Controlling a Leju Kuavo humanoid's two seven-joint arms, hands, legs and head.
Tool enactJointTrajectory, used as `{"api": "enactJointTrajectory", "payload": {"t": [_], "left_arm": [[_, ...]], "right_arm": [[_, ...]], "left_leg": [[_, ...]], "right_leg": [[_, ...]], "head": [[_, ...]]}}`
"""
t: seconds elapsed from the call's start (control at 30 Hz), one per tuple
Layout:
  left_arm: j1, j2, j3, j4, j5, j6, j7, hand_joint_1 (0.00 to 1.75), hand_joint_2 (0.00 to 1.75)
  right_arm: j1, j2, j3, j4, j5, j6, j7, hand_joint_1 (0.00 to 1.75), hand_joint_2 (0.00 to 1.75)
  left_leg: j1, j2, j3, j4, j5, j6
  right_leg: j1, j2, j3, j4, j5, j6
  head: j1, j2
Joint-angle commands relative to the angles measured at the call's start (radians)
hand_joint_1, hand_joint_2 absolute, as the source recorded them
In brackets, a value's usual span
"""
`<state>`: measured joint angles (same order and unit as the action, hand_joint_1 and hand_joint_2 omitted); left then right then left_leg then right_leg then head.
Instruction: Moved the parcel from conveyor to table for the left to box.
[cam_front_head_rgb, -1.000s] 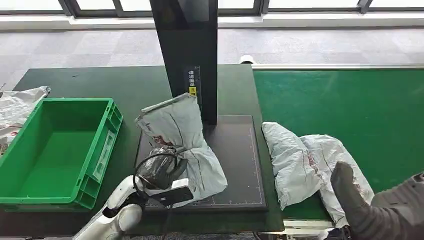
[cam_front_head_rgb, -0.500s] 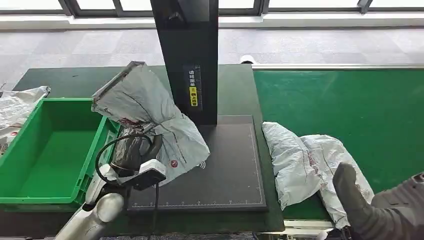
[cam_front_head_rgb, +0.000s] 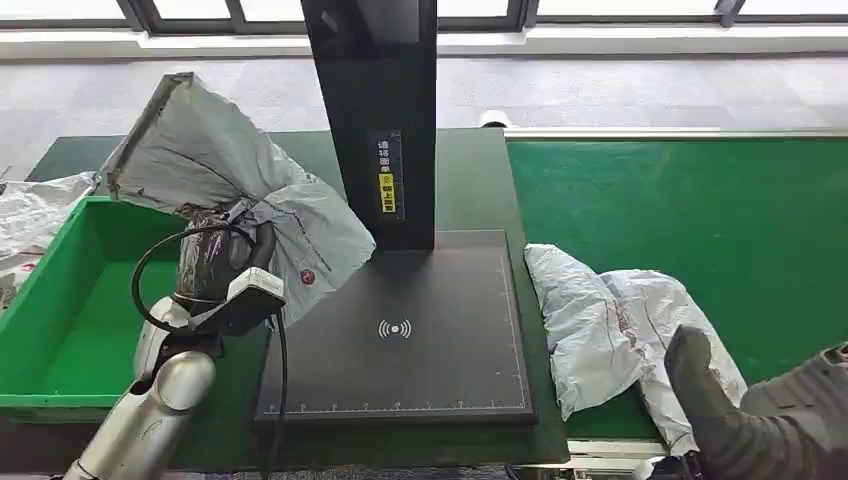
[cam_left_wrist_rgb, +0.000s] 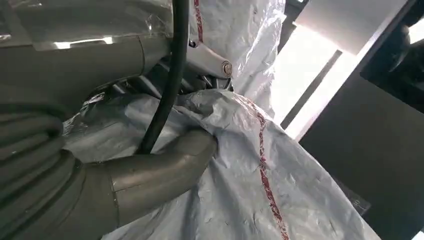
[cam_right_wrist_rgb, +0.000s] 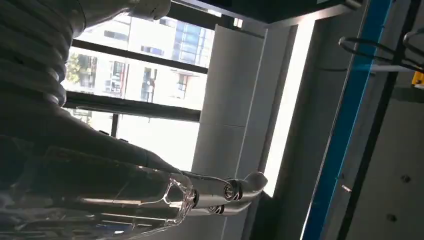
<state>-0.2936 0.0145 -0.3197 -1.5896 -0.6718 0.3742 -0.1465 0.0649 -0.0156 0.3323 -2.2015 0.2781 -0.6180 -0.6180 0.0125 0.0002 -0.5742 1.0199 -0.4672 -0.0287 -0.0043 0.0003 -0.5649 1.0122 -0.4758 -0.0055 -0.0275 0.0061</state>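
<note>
Left hand (cam_front_head_rgb: 212, 262) grips the grey parcel (cam_front_head_rgb: 215, 170), holding it up at frame upper left, above the far-right corner of the green box (cam_front_head_rgb: 60, 330). Right hand (cam_front_head_rgb: 740, 420) at lower right corner, over two grey bags (cam_front_head_rgb: 600, 320) on the conveyor (cam_front_head_rgb: 700, 200); fingers extended, holding nothing.

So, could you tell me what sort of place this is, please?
Probably a parcel-sorting station: a green conveyor carrying mailer bags, a scanner pad and a green crate.
</note>
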Motion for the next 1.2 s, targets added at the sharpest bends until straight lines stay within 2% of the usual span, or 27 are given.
{"api": "enactJointTrajectory", "payload": {"t": [0.03,0.27,0.5,0.9,1.07,1.2], "left_arm": [[-0.19,0.066,0.134,0.214,0.017,-0.019,0.073,1.75,1.75],[-0.376,0.088,0.215,0.504,0.187,-0.098,0.123,1.75,1.75],[-0.496,0.124,0.234,0.843,0.172,-0.008,0.199,1.75,1.75],[-0.476,0.184,0.314,1.024,0.134,0.103,0.222,1.75,1.75],[-0.414,0.191,0.344,1.01,0.114,0.116,0.227,1.75,1.75],[-0.414,0.189,0.346,1.007,0.112,0.116,0.228,1.75,1.75]], "right_arm": [[-0.024,-0.016,0.016,0.062,-0.021,0.005,-0.006,0.0,1.75],[-0.012,-0.026,0.005,0.064,-0.035,0.008,-0.011,0.0,1.75],[-0.031,-0.036,0.002,0.082,-0.037,0.011,0.002,0.0,1.75],[-0.074,-0.045,0.033,0.109,-0.037,0.011,0.036,0.0,1.75],[-0.072,-0.051,0.04,0.115,-0.026,0.015,0.052,0.0,1.75],[-0.072,-0.051,0.041,0.115,-0.025,0.015,0.053,0.0,1.75]], "left_leg": [[0.0,0.0,-0.001,-0.002,0.002,0.001],[0.001,-0.001,-0.001,0.0,0.003,-0.001],[0.001,0.0,0.0,-0.002,0.005,-0.001],[0.0,0.004,0.0,-0.003,0.005,-0.001],[0.0,0.005,0.001,-0.004,0.005,-0.001],[0.001,0.002,-0.001,-0.001,0.004,-0.001]], "right_leg": [[0.0,0.0,-0.001,-0.001,0.002,0.0],[0.0,-0.001,-0.001,0.0,0.002,-0.001],[0.0,-0.001,-0.001,-0.002,0.005,-0.001],[0.0,0.004,-0.002,-0.002,0.006,-0.001],[0.0,0.005,-0.001,-0.003,0.006,-0.001],[0.0,0.002,-0.001,-0.001,0.004,-0.001]], "head": [[0.0,0.0],[0.0,0.0],[0.0,0.0],[0.0,0.0],[0.0,0.0],[0.0,0.0]]}}
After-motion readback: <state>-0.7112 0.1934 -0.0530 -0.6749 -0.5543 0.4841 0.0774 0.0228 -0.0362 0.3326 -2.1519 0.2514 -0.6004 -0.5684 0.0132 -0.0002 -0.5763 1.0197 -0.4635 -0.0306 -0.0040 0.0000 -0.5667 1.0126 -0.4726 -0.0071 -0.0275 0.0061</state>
